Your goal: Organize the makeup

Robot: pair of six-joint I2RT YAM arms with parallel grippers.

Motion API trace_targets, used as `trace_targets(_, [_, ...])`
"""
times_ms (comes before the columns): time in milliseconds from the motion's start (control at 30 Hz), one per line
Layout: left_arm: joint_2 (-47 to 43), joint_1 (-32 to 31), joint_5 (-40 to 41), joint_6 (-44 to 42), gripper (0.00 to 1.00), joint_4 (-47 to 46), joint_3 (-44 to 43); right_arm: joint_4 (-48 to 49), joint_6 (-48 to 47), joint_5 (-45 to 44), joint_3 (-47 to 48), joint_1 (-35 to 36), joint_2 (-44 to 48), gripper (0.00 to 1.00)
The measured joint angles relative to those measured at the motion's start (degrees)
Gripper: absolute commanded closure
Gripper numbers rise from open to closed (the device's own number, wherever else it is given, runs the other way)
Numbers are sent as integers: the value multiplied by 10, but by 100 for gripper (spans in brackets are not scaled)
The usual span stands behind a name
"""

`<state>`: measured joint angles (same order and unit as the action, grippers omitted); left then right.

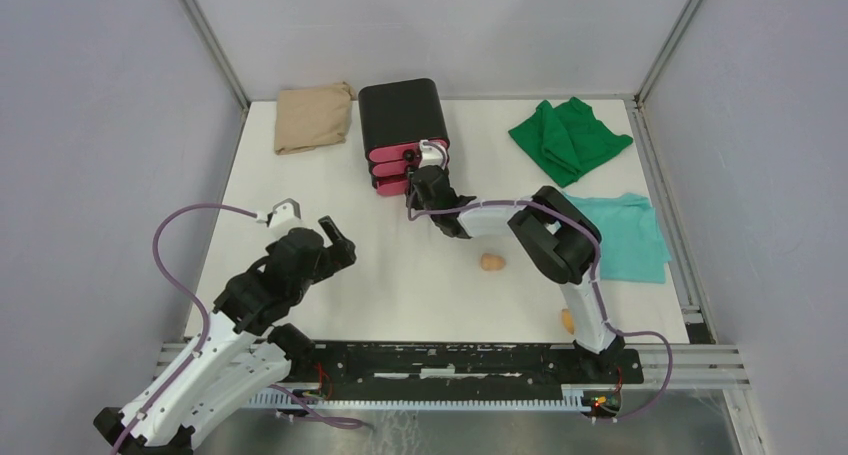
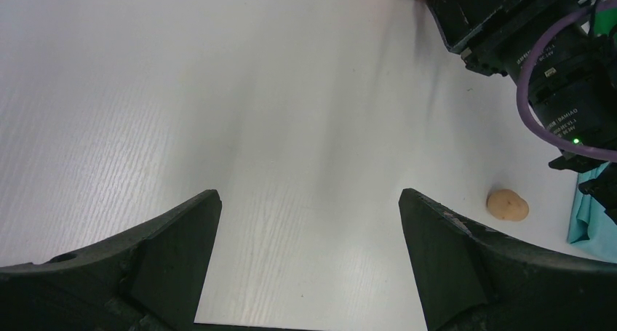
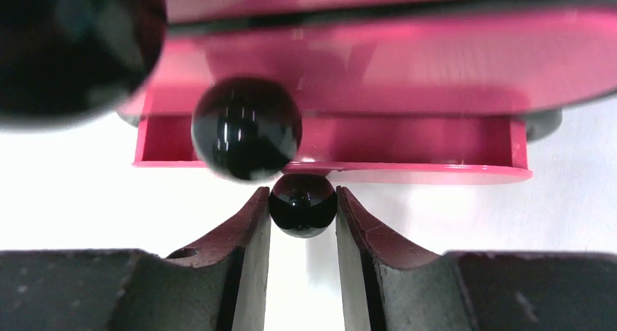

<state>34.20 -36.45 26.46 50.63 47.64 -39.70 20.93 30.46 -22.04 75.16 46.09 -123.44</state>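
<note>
clamping the drawer knob [image 3: 303,209] with my right gripper [image 3: 302,196], i fear the unbraced black box [image 1: 400,110] at 12 o'clock sliding; left gripper [image 2: 309,214] gapes empty

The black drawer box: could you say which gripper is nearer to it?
Right. The right gripper grips a black drawer knob on the box; the left gripper hangs open over the table, well apart.

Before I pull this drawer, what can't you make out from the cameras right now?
Drawer interiors: top view, black box and right gripper cover them; right wrist view, pink fronts block them.
Second sponge: top view, partly behind the right arm.
Dark round shape: right wrist view, blurred, cut by the edge.
</note>
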Motion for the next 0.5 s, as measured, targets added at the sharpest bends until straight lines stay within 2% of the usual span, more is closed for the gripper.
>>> trace_targets(300, [-8, 0, 0, 0, 0, -2, 0, -31, 16, 40, -133, 23, 111, 81])
trace_targets(333, [-7, 0, 0, 0, 0, -2, 0, -34, 18, 42, -151, 26, 124, 78])
trace_targets(400, [-6, 0, -1, 0, 0, -3, 0, -36, 21, 46, -179, 30, 145, 60])
trace_targets(500, [-6, 0, -7, 0, 1, -14, 0, -47, 21, 54, -198, 34, 156, 39])
